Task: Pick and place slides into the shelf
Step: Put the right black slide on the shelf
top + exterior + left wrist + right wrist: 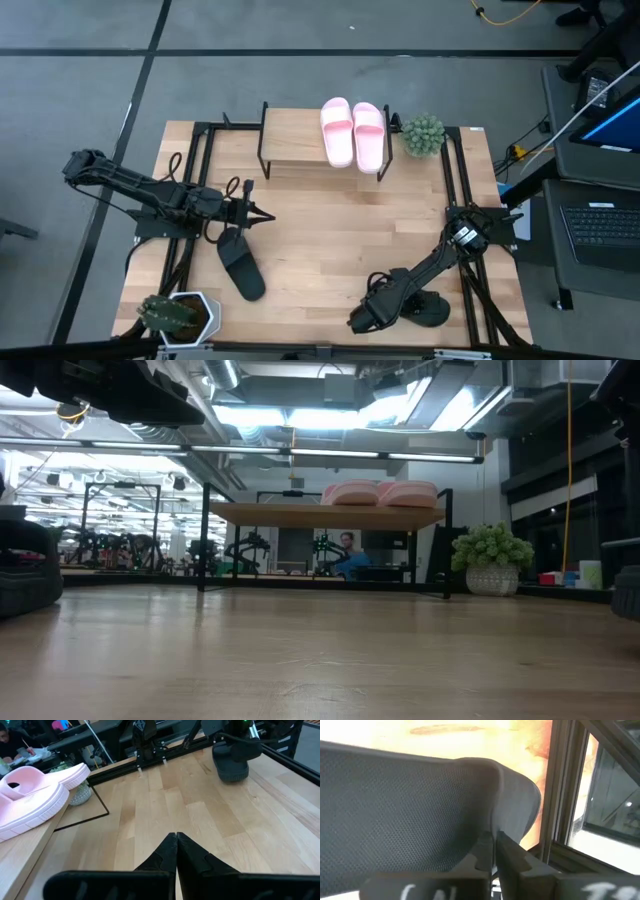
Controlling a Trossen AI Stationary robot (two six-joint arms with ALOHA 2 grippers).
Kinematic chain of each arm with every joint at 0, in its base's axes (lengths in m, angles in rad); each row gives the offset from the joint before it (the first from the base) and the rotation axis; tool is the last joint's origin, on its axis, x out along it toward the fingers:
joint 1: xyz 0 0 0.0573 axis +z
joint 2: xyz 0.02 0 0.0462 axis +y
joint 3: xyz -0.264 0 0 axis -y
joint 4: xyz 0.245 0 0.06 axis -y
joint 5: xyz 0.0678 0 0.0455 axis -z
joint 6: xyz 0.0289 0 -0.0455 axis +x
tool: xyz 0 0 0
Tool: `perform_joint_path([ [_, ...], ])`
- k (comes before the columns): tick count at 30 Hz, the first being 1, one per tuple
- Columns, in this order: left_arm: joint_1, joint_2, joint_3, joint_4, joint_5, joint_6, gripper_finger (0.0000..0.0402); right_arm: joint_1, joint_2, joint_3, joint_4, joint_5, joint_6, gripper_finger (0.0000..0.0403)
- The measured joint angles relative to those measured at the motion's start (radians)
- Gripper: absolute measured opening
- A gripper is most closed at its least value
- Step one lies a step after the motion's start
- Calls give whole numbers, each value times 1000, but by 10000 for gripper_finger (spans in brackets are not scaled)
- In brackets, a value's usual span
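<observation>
on the wooden counter point(330, 230), the right claw point(492, 851) pinches the light, rubbery black slide point(420, 810) by its flexible strap at the near-right corner, left claw point(176, 851) shut empty.

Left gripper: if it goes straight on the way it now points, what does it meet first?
The left gripper has free table ahead; then probably the right arm, just beside the black slide. Depth is unclear.

No readable text, no brand marks, no numbers, no signs anywhere
</observation>
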Motion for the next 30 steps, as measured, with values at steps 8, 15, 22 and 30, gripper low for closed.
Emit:
perform_joint_path([
  [8, 0, 0, 0, 0, 0, 0, 0, 0, 0, 9, -2, 16, -62, 9],
  [15, 0, 0, 0, 0, 0, 0, 0, 0, -7, 23, -4, 146, -98, 9],
  [22, 0, 0, 0, 0, 0, -7, 0, 0, -10, 23, -4, 213, -142, 8],
  [30, 0, 0, 0, 3, 0, -10, 0, -5, -40, 23, -1, 473, -189, 8],
])
